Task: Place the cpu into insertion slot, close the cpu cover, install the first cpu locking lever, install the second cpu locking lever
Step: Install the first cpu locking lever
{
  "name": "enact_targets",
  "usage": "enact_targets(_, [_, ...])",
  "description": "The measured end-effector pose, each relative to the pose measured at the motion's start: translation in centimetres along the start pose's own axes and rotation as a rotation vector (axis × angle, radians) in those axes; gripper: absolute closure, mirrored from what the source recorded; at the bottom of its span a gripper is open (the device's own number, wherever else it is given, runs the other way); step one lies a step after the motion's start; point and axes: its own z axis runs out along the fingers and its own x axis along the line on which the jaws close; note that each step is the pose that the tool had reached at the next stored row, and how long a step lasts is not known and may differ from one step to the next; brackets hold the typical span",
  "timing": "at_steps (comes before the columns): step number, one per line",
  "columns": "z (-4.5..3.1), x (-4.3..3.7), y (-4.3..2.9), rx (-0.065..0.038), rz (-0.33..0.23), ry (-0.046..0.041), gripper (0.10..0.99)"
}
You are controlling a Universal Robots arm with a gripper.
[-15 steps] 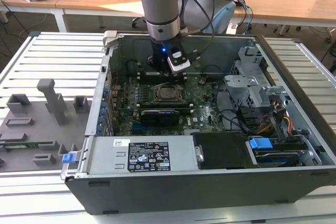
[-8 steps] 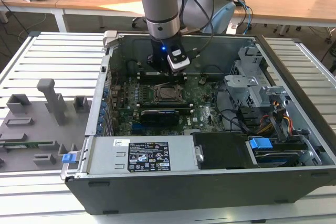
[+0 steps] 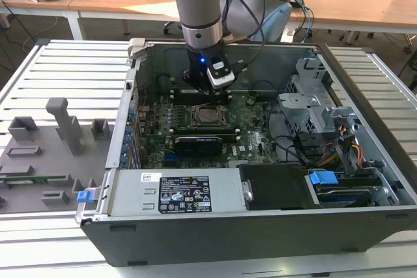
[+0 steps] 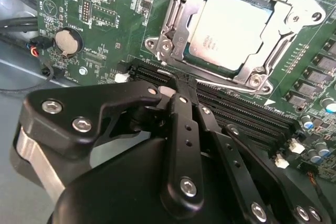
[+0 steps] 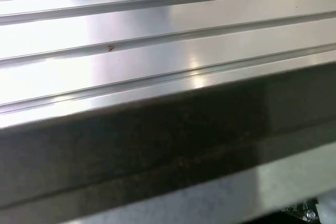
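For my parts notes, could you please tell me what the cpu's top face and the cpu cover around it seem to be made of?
The cpu: its top looks like matte, pale silver-grey metal, with a soft, even sheen. The cpu cover looks like thin bright steel, probably stamped: sharp glints along bent edges. It lies closed over the cpu, framing its top.

Even, bright overhead light; glare streaks the ribbed metal surface, blurred.

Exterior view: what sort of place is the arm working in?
Probably a lab or office workshop: an open dark grey metal computer case lies on a ribbed aluminium worktable, with long wooden desks behind it.
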Motion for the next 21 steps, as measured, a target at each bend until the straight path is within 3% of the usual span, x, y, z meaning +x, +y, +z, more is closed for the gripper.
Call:
enact_targets(15, [0.45, 0.19, 0.42, 0.016, 0.073, -0.0101, 0.98])
enact_targets(21, [0.77, 0.25, 0.39, 0.039, 0.085, -0.0171, 0.98])
